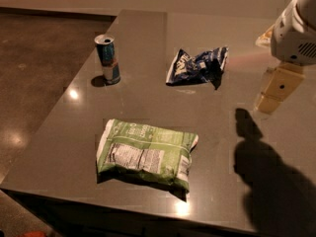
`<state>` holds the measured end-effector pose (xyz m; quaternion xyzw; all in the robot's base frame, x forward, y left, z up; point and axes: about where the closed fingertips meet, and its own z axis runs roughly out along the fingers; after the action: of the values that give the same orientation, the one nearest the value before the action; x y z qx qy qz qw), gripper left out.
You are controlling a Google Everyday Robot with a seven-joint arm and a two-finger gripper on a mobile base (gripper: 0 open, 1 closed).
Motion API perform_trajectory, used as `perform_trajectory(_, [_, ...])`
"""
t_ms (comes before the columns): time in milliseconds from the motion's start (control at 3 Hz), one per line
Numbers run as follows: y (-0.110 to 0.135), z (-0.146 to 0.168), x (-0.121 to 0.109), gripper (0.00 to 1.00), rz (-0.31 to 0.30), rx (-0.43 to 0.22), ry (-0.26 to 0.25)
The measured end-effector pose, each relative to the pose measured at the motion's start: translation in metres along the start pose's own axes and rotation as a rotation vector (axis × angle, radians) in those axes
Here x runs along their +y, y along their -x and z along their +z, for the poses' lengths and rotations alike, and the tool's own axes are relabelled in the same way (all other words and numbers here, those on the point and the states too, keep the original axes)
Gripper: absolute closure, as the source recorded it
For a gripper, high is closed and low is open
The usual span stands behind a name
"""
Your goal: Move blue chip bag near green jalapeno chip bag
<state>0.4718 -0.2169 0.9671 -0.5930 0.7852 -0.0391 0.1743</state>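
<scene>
The blue chip bag (pixel 198 66), small, crumpled, dark navy with white lettering, lies on the dark table toward the back middle. The green jalapeno chip bag (pixel 146 152), larger and puffy with its white nutrition panel up, lies nearer the front, apart from the blue bag. My gripper (pixel 276 90) hangs above the table at the right, to the right of the blue bag and clear of it, holding nothing. Its shadow falls on the table at the lower right.
A blue-and-silver drink can (pixel 107 59) stands upright at the back left of the table (pixel 64 147). The table's left edge drops to a brown floor (pixel 34 68). The front edge runs just below the green bag.
</scene>
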Motion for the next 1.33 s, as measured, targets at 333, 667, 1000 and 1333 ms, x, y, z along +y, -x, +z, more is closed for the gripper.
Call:
perform_trajectory(333, [0.003,0.017,-0.021,0.00,0.029,0.003,-0.008])
perform_trajectory(667, [0.015,0.050,-0.058,0.00,0.088,-0.026,-0.022])
perform_trajectory(1000, [0.022,0.075,-0.080,0.00,0.123,-0.034,-0.025])
perform_trajectory(1333, [0.026,0.103,-0.102,0.00,0.185,-0.040,-0.036])
